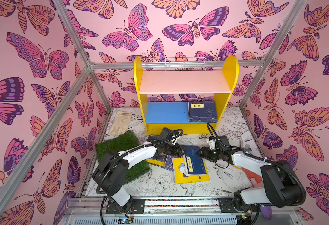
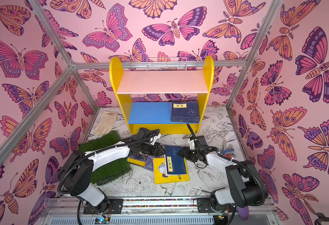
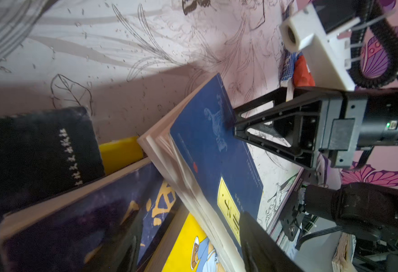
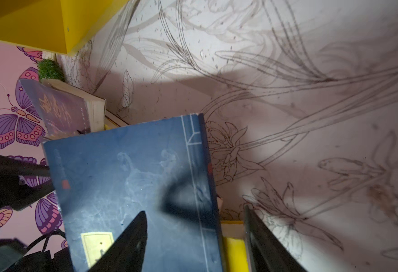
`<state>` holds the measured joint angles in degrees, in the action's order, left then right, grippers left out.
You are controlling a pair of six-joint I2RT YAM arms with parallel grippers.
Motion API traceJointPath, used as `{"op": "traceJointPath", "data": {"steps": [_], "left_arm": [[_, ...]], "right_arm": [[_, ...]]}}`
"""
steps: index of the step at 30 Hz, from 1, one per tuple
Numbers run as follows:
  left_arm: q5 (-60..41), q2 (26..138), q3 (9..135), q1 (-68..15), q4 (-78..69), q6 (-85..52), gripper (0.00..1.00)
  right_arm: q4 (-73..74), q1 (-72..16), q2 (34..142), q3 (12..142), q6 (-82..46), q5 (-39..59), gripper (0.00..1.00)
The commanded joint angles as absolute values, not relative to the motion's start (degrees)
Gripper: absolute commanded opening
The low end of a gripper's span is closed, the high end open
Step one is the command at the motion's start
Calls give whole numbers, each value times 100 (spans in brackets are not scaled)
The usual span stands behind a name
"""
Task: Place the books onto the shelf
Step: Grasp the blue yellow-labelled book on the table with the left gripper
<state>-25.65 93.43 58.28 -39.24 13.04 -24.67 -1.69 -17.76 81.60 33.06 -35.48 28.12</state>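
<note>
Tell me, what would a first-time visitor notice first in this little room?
The pink butterfly wallpaper on every wall stands out first. At the back is a yellow shelf, with a stack of navy books on the right of its blue lower board. In front, the left end effector and right end effector flank the blue book topping a loose pile.
</note>
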Motion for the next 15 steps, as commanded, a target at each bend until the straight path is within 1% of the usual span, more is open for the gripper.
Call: {"op": "traceJointPath", "data": {"steps": [1,5,9,10,15], "left_arm": [[-2531,9505,5869,-4016,1630,-2212,68],[-2556,9731,5973,-4035,1630,-2098,67],[-2579,10020,6062,-4035,1626,-2007,58],[-2568,10074,6080,-4026,1631,-2000,54],[-2286,10305,6143,-4025,1654,-1989,26]], "right_arm": [[10,-1893,8332,3534,-3349,2939,65],[37,-2044,8428,3676,-3264,3038,64],[115,-2234,8346,3780,-3188,3031,62],[146,-2264,8326,3793,-3186,3032,61],[311,-2328,8186,3813,-3207,3153,58]]}}
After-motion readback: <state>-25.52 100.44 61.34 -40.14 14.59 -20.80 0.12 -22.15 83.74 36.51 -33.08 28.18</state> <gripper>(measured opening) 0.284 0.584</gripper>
